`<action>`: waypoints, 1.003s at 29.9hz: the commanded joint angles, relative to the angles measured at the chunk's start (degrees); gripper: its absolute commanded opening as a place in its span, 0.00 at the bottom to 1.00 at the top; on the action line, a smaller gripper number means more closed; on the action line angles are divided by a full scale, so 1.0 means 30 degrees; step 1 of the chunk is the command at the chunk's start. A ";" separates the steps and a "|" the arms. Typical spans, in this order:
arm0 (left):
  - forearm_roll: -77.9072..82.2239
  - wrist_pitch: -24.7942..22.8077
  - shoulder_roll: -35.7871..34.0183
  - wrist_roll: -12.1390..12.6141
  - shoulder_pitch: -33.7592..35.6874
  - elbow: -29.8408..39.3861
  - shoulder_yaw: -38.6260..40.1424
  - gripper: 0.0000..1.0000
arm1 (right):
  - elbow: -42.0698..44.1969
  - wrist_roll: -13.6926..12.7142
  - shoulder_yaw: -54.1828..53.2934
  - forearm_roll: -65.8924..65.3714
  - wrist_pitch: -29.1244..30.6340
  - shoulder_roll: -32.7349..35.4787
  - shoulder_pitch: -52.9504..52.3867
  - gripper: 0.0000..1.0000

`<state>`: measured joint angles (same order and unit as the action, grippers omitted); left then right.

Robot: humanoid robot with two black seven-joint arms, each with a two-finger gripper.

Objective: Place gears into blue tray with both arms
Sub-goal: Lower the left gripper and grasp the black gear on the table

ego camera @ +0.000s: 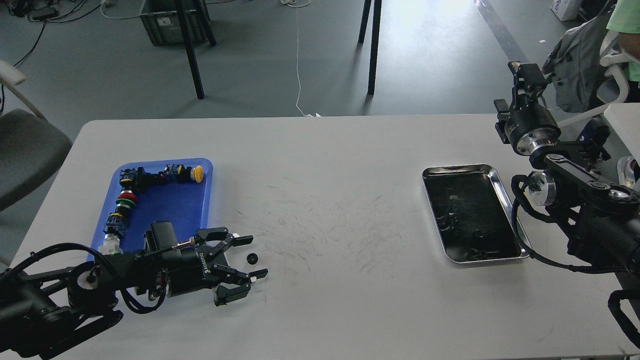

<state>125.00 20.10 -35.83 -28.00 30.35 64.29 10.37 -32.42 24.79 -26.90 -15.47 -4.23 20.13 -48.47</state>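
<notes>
Early stage: one gear about to be picked, none visibly in the blue tray.

The left claw lies low on the tabletop, fingers spread apart around a small black gear just right of the blue tray, which holds only switches. The right claw hangs raised beyond the steel tray; I cannot tell its state.

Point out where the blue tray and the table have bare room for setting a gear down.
On the blue tray, the middle and near right are bare, between the push-button switches along the left and far sides and the right rim. The left claw, open around a gear, crowds the near corner. The table lies bare between both trays; the steel tray holds small dark bits.
</notes>
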 commanded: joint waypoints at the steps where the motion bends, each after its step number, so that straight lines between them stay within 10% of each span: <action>1: -0.0001 0.0038 -0.0011 -0.0001 -0.0009 -0.0103 -0.0001 0.79 | -0.0003 -0.0002 0.0003 0.0001 0.0003 0.0001 0.0014 0.94; 30: -0.0001 0.0683 0.0047 -0.0001 -0.0390 -0.0718 0.0000 0.54 | -0.0003 -0.0002 0.0149 -0.0028 0.0003 0.0001 0.0014 0.94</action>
<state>125.00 22.14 -35.82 -28.00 29.33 62.32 10.44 -32.44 24.79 -26.55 -15.56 -4.22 20.13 -48.37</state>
